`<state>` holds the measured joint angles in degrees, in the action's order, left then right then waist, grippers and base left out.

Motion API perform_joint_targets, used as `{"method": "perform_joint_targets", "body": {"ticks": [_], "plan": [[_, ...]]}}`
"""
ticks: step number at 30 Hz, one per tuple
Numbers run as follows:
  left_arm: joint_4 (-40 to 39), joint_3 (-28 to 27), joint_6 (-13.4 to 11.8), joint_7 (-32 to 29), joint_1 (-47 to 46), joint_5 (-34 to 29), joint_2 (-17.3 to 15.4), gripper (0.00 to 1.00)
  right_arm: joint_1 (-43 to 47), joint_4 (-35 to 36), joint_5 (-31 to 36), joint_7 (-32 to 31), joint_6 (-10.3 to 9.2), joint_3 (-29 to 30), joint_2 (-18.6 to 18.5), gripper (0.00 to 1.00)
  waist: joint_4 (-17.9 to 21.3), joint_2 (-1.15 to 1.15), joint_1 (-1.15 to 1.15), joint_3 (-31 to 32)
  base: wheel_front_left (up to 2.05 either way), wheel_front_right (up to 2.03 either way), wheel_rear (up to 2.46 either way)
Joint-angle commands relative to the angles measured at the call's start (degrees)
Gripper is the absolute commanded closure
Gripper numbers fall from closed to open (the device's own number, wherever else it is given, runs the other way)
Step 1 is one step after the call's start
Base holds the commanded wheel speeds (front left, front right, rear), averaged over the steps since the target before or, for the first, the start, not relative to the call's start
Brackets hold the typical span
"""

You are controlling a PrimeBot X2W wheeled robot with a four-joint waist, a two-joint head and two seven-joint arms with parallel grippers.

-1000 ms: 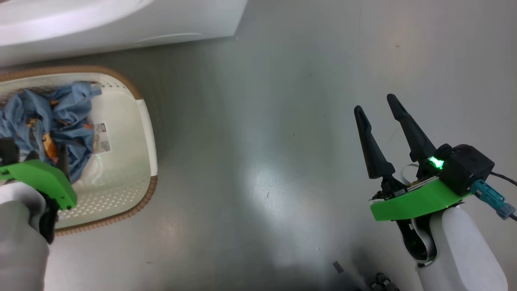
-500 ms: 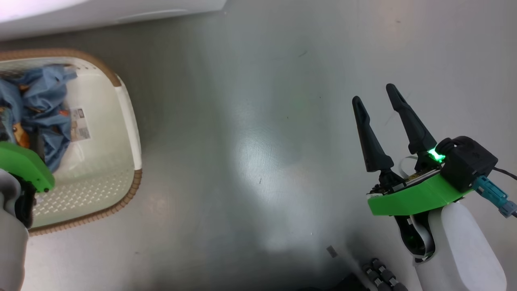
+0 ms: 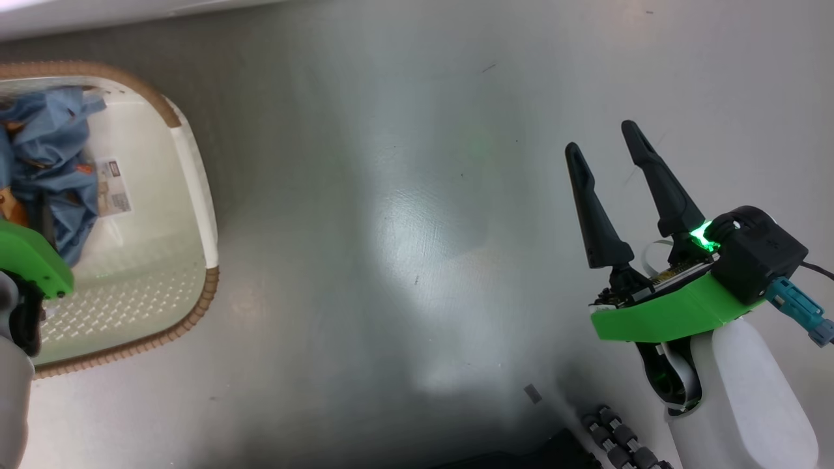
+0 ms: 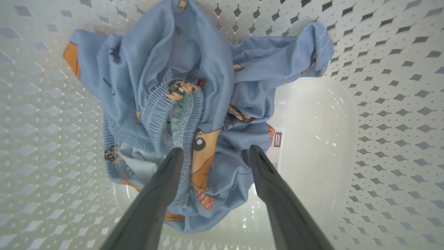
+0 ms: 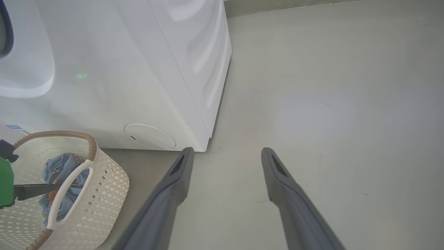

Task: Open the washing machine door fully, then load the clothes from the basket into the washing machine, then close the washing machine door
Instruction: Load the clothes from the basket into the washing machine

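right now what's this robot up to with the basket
The left gripper is down inside the cream perforated basket, its fingers open on either side of a fold of the crumpled light-blue clothes, not closed on them. The right gripper hangs open over the grey floor, holding nothing. The white washing machine stands just behind the basket.

Probably laundry room, white washing machine, basket, grey floor

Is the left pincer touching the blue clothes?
Cannot tell. In the left wrist view the open left pincer straddles the clothes, but no plain contact or gap shows.
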<state>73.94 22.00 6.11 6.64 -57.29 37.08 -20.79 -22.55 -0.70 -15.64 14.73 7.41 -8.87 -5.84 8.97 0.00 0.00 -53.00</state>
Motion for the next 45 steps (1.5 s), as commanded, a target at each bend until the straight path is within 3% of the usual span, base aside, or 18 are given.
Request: {"method": "perform_joint_targets", "body": {"ticks": [1,12,13,14,17,27,39,45], "plan": [[0.0,-1.3,-0.7,0.1,0.6,0.4,-3.1,0.00,1.7,1.3,0.8,0.3,0.08,-1.7,-0.1,0.00,0.2,0.00,0.00,-0.2,0.00,0.00,0.00],[0.0,-1.2,-1.3,-0.4,-0.5,0.9,-3.5,0.00,1.8,2.3,1.0,0.3,0.08,-2.0,-0.4,0.00,0.7,0.00,0.00,-1.1,0.00,0.00,0.00],[0.0,-1.2,-1.3,-0.5,-0.6,1.0,-3.5,0.07,1.8,2.4,1.1,0.3,0.08,-2.0,-0.4,0.00,0.7,0.00,0.00,-1.2,0.00,0.00,0.00],[0.0,-1.1,-1.3,-0.5,-0.6,1.1,-3.5,0.51,1.8,2.4,1.1,0.3,0.08,-2.0,-0.5,0.00,0.7,0.00,0.00,-1.2,0.00,0.00,0.00],[0.0,-1.0,-1.3,-0.8,-0.6,1.2,-3.4,0.98,1.7,2.4,1.2,0.3,0.08,-2.1,-0.5,0.00,0.6,0.00,0.00,-1.2,0.00,0.00,0.00],[0.0,-1.3,-0.8,0.9,0.2,2.6,-1.8,1.00,1.8,2.1,1.5,0.3,0.08,-1.5,-1.0,0.00,-1.0,0.00,0.00,0.9,0.00,0.00,0.00],[-0.9,-2.3,1.2,7.8,5.6,5.6,2.6,1.00,2.8,-0.1,0.7,0.3,0.08,0.1,-1.7,0.00,-4.9,0.00,0.00,11.3,0.00,0.00,0.00],[-6.9,-2.0,1.3,8.3,10.1,5.1,2.9,1.00,5.4,-1.8,-0.1,0.3,0.08,1.0,-2.4,0.00,-6.2,0.00,0.00,18.4,0.00,0.00,0.00]]}}
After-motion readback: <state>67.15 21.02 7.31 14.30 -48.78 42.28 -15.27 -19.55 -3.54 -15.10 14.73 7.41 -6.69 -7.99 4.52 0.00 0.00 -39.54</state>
